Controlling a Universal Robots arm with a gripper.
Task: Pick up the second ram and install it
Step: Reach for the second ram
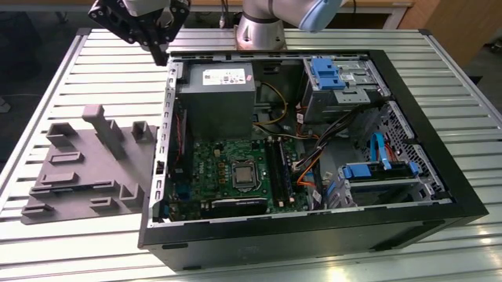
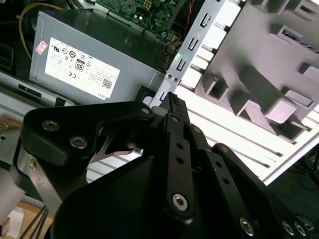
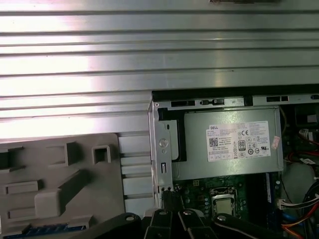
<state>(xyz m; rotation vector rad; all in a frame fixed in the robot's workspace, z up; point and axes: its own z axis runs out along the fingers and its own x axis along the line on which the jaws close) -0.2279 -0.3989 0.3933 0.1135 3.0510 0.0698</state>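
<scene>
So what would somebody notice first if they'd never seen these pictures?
Probably the big open computer case in the middle of the slatted metal table, with its green motherboard and grey power-supply box showing. Next, the black gripper hanging over the case's corner by that box, and the grey holder tray lying at the exterior view's left.

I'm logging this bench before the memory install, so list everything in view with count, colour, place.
Table: one, silver, slatted.
Computer case: one, black, open, on the table.
Power supply: one, grey, inside the case.
Motherboard: one, green, inside the case.
Holder tray: one, grey, exterior view's left of the case.
Ram stick: apparently one, dark blue, in the tray.
Arm: one, grey and blue, beyond the case.
Gripper: one, black, fingers shut, near the case's corner.
</scene>
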